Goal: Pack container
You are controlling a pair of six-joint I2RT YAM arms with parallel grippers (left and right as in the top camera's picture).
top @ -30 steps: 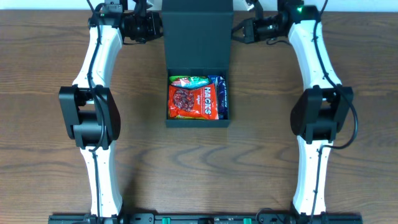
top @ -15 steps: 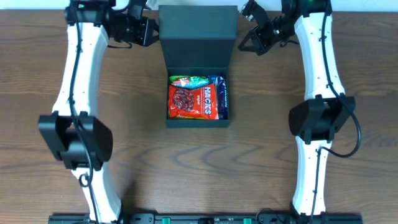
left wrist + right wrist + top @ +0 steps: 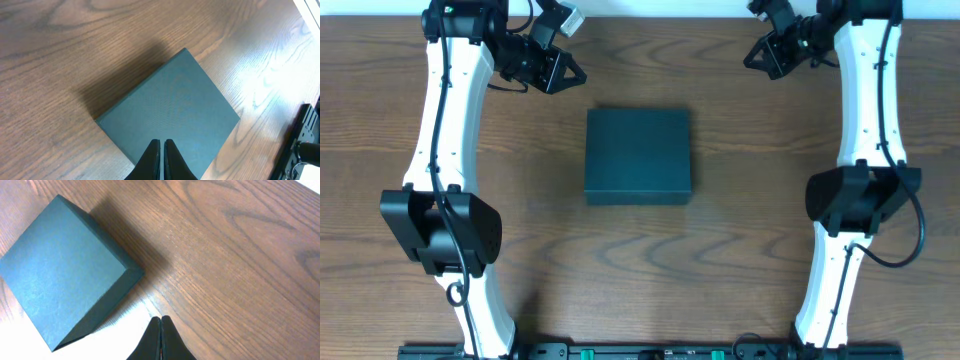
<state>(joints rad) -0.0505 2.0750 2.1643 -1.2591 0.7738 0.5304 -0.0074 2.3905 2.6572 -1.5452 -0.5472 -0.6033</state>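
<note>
At mid-table sits the box [image 3: 638, 157], its lid [image 3: 170, 105] down flat, square to the table [image 3: 740, 260] edge and well apart from both arms. The left gripper [image 3: 570, 73] hangs over the far-left of the table and the right gripper [image 3: 755, 58] over the far-right. Each has its fingers pressed together on nothing, tips aimed in toward the box.

I judge the box light and fairly stiff. It is matte cardboard, so not slippery, but its thin walls would likely bow under a hard pinch, and the lid may lift if caught from below. The safest hold looks to be low across two opposite side walls, or a flat press on top to keep the lid down.

The lid hides the inside, but the earlier overhead views show snack bags in the box. Those views show plainly that the far edge carries the hinge. A black shape [image 3: 305, 140] cut off at the right edge of the left wrist view looks to be part of the robot's hardware.
</note>
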